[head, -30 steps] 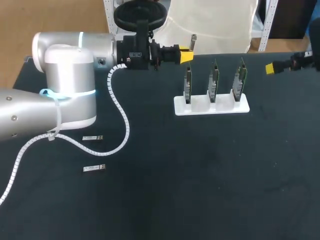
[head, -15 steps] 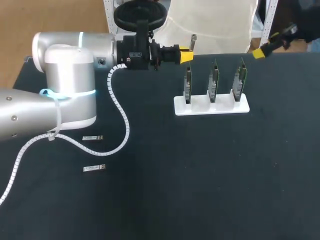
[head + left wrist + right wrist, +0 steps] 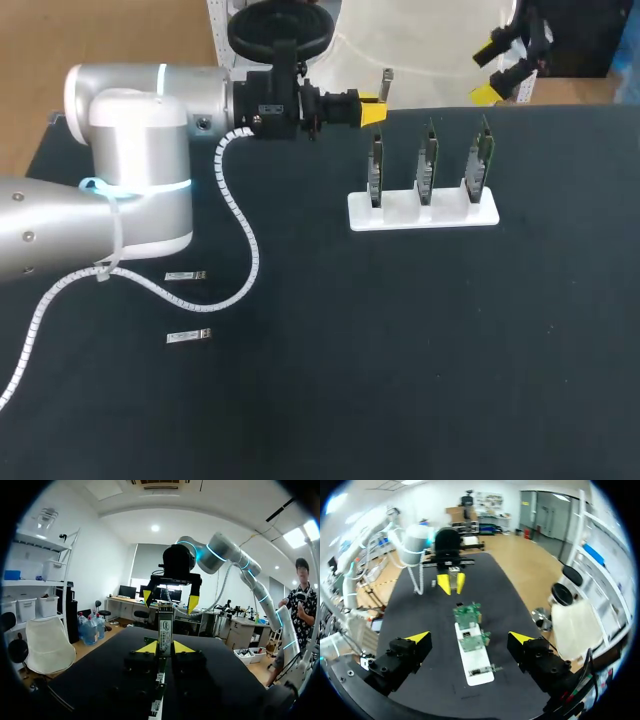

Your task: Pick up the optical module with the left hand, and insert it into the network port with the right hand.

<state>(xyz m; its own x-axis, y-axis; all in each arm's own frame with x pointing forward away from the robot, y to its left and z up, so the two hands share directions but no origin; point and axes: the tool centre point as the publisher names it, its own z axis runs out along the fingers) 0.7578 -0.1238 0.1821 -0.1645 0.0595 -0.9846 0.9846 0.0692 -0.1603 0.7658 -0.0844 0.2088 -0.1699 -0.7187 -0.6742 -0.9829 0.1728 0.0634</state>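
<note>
The right gripper (image 3: 492, 70) has swung up from the table's right edge to beyond its far edge, its yellow-tipped fingers now spread wide with nothing between them — from its wrist, the white holder (image 3: 474, 669) lies ahead, below the gap. The left gripper (image 3: 165, 647) is clamped on the optical module (image 3: 165, 625), which stands upright between its tips, above the holder's left end. The holder carries three green network-port boards (image 3: 427, 160), one upright in each slot — two more modules (image 3: 185, 275) lie flat on the table (image 3: 400, 350) by the left arm's cable (image 3: 245, 240).
</note>
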